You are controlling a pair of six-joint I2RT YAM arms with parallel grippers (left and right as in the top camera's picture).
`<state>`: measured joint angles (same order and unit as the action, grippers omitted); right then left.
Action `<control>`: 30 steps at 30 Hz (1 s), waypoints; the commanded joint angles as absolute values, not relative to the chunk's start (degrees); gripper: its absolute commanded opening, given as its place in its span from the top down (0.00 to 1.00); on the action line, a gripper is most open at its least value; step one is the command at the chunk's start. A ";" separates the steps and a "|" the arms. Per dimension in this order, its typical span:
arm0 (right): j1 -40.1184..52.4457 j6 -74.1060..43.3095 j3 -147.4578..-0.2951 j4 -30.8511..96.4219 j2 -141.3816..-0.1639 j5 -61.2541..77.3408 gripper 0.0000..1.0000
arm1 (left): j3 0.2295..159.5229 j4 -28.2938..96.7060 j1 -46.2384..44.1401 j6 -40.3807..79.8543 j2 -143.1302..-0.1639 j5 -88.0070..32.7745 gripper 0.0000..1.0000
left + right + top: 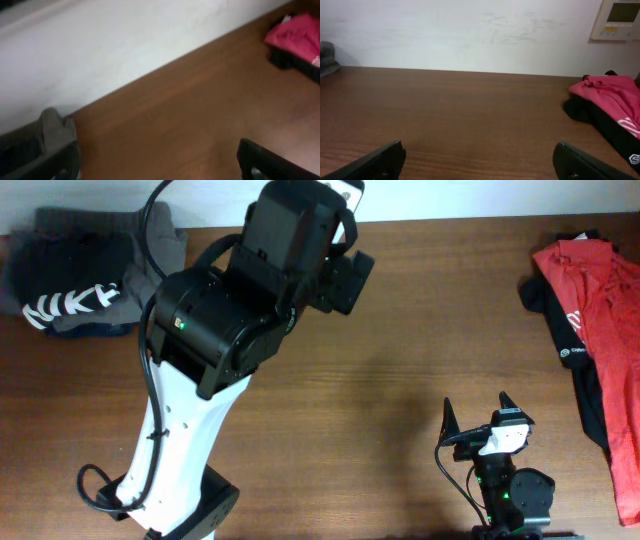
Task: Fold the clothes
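1. Far left: black shirt (pixel 75 300) with white lettering, stacked with a grey garment (pixel 150 230); apparently folded.
2. Left hand (pixel 160 167): raised over the far desk (pixel 380 380), fingers apart, holding nothing.
3. Right hand (pixel 477 408): near edge, right of centre, fingers apart, empty.
4. Right edge: red shirt (pixel 610 310) crumpled over a dark garment (pixel 535 292).
5. Progress: the garments at far left appear folded, and those at the right edge remain.

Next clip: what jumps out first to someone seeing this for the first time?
The left arm, standing high under the overhead camera, blocks much of the left half of the table. A red T-shirt lies crumpled at the right edge, and a dark stack with white lettering sits in the far left corner.
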<state>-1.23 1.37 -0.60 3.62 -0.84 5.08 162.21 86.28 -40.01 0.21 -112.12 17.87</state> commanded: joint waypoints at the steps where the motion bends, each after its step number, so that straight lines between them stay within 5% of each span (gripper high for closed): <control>1: -0.80 1.26 -0.32 3.99 -0.21 5.41 0.01 | 162.25 90.91 -39.70 0.43 -112.16 16.25 0.01; 6: -0.80 1.26 -0.32 3.99 -0.21 5.41 0.01 | 161.18 95.20 -39.57 4.51 -112.90 14.39 0.01; 11: -0.80 1.26 -0.32 3.99 -0.21 5.41 0.01 | 151.94 85.62 -39.53 4.69 -109.56 16.80 0.01; 30: -0.80 1.26 -0.32 4.01 -0.21 5.41 0.01 | 62.13 37.17 -22.13 4.71 -65.76 11.33 0.01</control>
